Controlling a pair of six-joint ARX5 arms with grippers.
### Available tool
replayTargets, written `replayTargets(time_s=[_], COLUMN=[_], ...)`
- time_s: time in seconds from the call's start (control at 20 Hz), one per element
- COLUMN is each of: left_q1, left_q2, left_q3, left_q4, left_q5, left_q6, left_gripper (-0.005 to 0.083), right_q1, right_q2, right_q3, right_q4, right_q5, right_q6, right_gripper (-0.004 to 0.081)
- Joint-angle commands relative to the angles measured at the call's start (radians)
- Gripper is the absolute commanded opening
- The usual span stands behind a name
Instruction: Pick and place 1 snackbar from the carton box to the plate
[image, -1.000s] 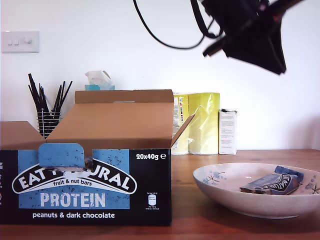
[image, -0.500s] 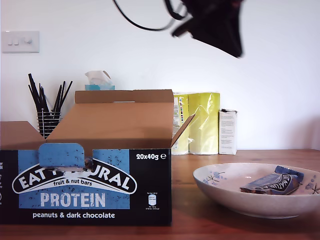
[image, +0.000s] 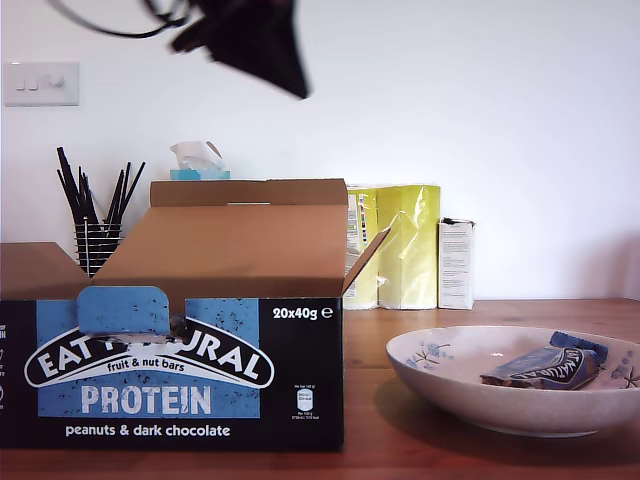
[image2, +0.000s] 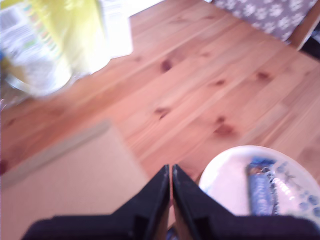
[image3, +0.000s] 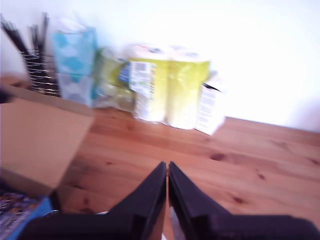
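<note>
The snackbar (image: 548, 367) lies in the plate (image: 450, 385), half hidden by its rim, beside the carton box (image: 170, 370), while the first gripper (image2: 171, 171) and second gripper (image3: 167, 166), both blurred, show jaws pressed together, empty.

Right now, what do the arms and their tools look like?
My first tool and my second tool each have two black, tapering wedge fingers. In the exterior view, one arm is a blurred black bulk with a black cable looping off it.
</note>
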Motion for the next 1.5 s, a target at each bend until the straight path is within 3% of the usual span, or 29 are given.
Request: replayTargets(time_s=[0.0, 0.3, 0.55, 1.0, 1.3, 1.45], left_q1=[0.047, 0.264, 0.394, 0.409, 0.409, 0.409], left_q2=[-0.073, -0.301, -0.522, -0.893, -1.093, -1.163], left_q3=[-0.096, -0.372, -0.581, -0.957, -1.115, -1.15], left_q4=[0.051, 0.171, 0.29, 0.455, 0.47, 0.424], left_q5=[-0.007, -0.006, -0.003, -0.048, -0.067, -0.067], left_q6=[0.004, 0.004, 0.004, -0.004, -0.003, -0.003], left_gripper=[-0.0021, -0.0021, -0.0021, -0.0021, -0.0021, -0.0021], right_q1=[-0.036, -0.179, -0.198, -0.166, -0.129, -0.119], right_q2=[-0.002, -0.002, -0.003, -0.159, -0.338, -0.402], right_q3=[-0.039, -0.095, -0.131, -0.385, -0.541, -0.56], right_q4=[0.021, 0.086, 0.174, 0.372, 0.381, 0.345], right_q5=[-0.009, -0.117, -0.14, -0.128, -0.092, -0.092], right_q6=[0.007, 0.101, 0.121, 0.141, 0.117, 0.105], right_gripper=[-0.0013, -0.0013, -0.0013, -0.0013, -0.0013, -0.0013])
